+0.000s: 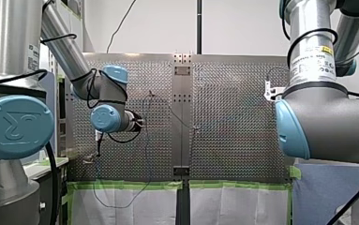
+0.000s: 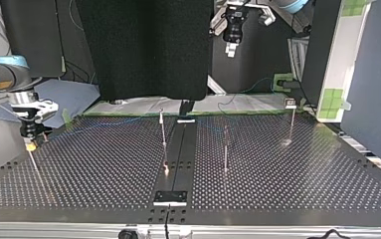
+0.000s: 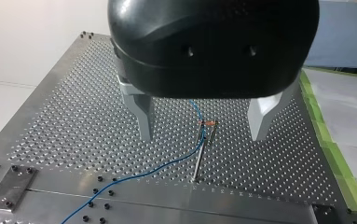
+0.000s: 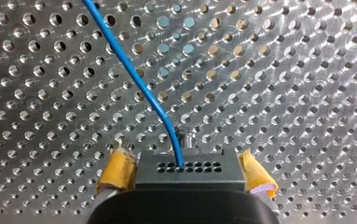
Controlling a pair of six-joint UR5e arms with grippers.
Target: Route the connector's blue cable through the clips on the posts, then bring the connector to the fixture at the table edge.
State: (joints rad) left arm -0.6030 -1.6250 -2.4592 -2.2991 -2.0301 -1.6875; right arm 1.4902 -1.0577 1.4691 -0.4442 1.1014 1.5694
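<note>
Right wrist view gives me what no other does: my right gripper (image 4: pixel 185 162) has its yellow-padded jaws clamped on the grey connector (image 4: pixel 185 168), with the blue cable (image 4: pixel 139 79) leading away from it. In the left wrist view, my left gripper (image 3: pixel 203 137) hangs above a thin post (image 3: pixel 198 156), metal jaws wide apart. The cable meets the clip (image 3: pixel 209 123) at that post's top, though I can't tell if it's seated. The cable trails from the post across the perforated tabletop (image 3: pixel 73 126).
</note>
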